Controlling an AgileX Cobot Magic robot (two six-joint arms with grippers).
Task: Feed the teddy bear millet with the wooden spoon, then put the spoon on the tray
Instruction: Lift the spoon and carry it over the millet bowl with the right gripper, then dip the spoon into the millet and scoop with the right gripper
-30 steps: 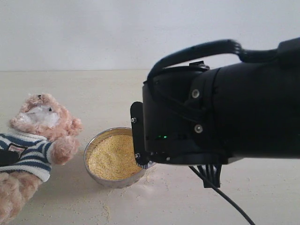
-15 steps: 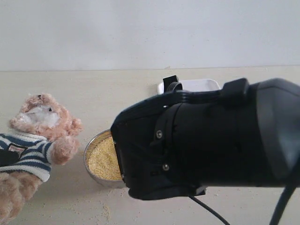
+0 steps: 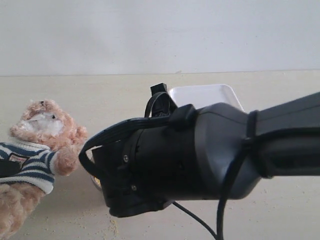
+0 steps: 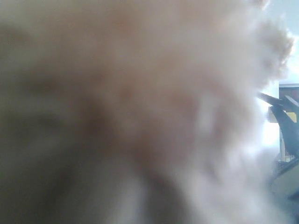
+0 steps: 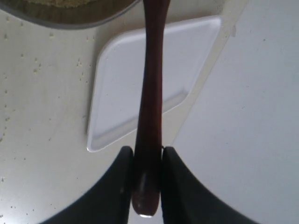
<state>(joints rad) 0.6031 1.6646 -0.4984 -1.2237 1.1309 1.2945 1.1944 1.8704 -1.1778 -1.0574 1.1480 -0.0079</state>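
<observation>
Spoon (image 5: 150,107) sits pinched by its handle in my right claw (image 5: 147,156), reaching toward the bowl (image 5: 70,18) of millet (image 5: 56,3) beside the bare tray (image 5: 121,93), so I judge feeding the bear (image 3: 45,135) and the tray drop are both yet to do, and my left claw seems to be holding the bear.

Metal bowl (image 5: 56,19) on beige table (image 3: 110,92), white wall (image 3: 150,35)

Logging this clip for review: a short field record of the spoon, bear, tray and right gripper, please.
right gripper: shut on the wooden spoon, at its handle
spoon head: out of view
teddy bear: at left in the exterior view; blurred fur fills the left wrist view
tray: nothing seen on it
</observation>
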